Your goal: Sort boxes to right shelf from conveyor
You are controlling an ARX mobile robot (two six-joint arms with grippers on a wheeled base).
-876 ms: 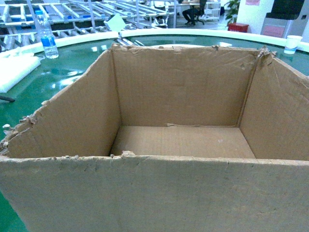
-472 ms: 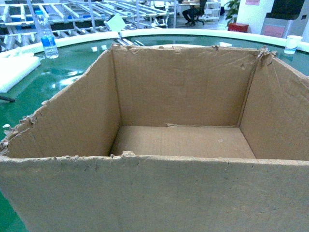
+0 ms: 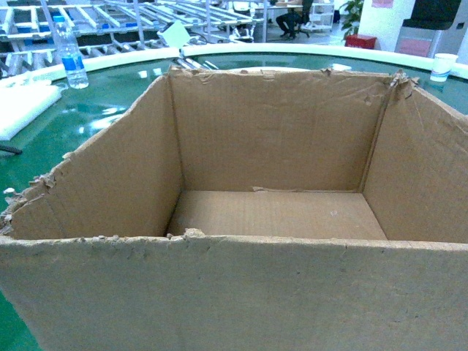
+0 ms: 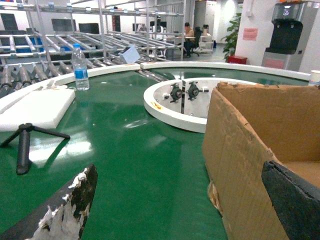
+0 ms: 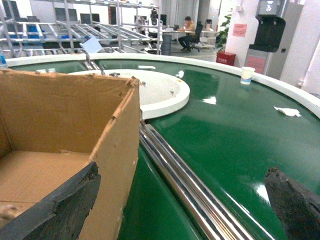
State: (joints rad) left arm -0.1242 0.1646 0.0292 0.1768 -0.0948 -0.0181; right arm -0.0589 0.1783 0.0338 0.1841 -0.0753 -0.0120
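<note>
A large brown cardboard box [image 3: 270, 212] with a ragged torn rim stands open and empty on the glossy green conveyor [image 3: 110, 110], filling the head view. My left gripper [image 4: 177, 171] is open and held back short of the box, with neither finger [image 4: 65, 212] inside it. My right gripper [image 5: 182, 171] is open and held back short of the box, with neither finger [image 5: 55, 210] inside it. Neither gripper shows in the head view. The right shelf is out of view.
A water bottle [image 3: 72, 58] and a white foam slab [image 3: 22, 106] lie on the belt at the left, with a small black tripod [image 4: 25, 145] nearby. A paper cup [image 3: 443, 66] stands at the far right rim. Steel roller racks [image 3: 110, 18] stand behind. Chrome rails [image 5: 190, 185] run beside the box.
</note>
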